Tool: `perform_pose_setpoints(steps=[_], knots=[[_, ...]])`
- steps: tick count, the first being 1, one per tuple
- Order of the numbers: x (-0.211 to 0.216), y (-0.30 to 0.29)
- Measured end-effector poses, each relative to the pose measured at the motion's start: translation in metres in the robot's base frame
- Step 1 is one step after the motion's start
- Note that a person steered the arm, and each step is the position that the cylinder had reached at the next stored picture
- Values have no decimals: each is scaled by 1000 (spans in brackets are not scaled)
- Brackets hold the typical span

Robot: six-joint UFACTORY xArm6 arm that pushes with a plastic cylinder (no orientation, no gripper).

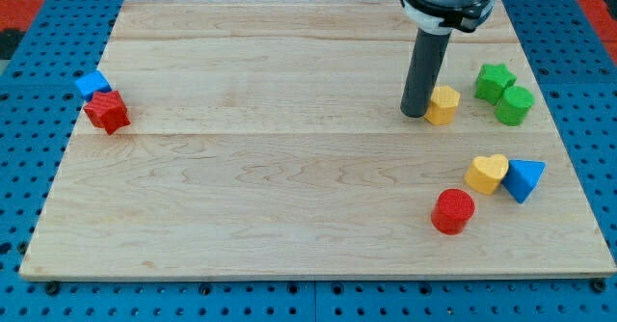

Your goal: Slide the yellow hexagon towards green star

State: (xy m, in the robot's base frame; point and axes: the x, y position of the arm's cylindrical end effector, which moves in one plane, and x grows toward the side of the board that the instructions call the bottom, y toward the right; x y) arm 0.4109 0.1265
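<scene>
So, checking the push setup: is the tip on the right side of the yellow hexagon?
No, my tip sits against the yellow hexagon on its left, opposite the green star.

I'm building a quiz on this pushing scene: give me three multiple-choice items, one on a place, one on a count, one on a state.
1. My tip is where relative to the yellow hexagon?
A. on the view's left of it
B. on the view's right of it
C. far below it

2. How many red blocks?
A. one
B. two
C. three

3. The green star and green cylinder are:
A. stacked
B. far apart
C. side by side

Key: 1 A, the rod stands against its left side. 2 B, the red star and red cylinder. 3 C, they look to touch.
</scene>
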Motion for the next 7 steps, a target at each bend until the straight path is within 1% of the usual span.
perform_pose_setpoints(steps=[1, 2, 3, 4, 5, 6, 7], knots=[[0, -11], [-6, 7], [-3, 18], [22, 19], [20, 29], [3, 33], [-3, 34]])
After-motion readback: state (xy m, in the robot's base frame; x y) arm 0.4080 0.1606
